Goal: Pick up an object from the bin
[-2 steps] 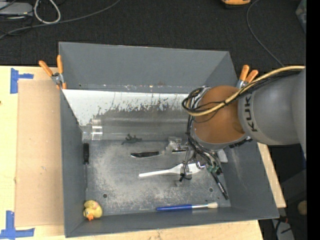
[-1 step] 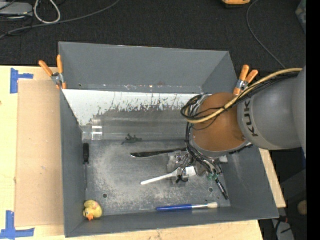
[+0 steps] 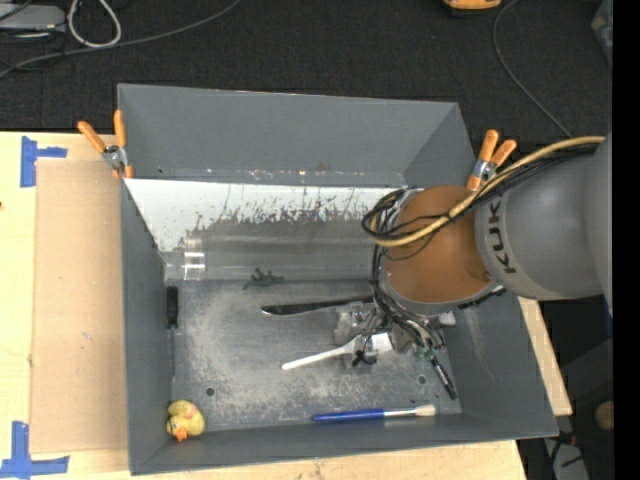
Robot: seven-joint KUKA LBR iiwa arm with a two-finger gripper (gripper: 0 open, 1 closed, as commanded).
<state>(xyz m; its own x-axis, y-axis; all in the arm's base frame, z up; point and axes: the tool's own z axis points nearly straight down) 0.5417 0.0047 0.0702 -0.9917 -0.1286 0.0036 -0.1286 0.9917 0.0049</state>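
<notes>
Blue paintbrush [image 3: 370,415] lies camera-side of the claw [image 3: 362,346], whose opening I cannot tell. At its tip a white stick [image 3: 312,360] stretches away leftward; best close squarely across that thin shaft, then lift straight.

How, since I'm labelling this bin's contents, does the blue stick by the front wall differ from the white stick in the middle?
The blue stick lies almost level, apart from the gripper. The white stick lies slanted, its right end at the gripper. The blue stick has a pale right tip, while the white stick is one colour throughout. Both are thin and lie flat.
</notes>
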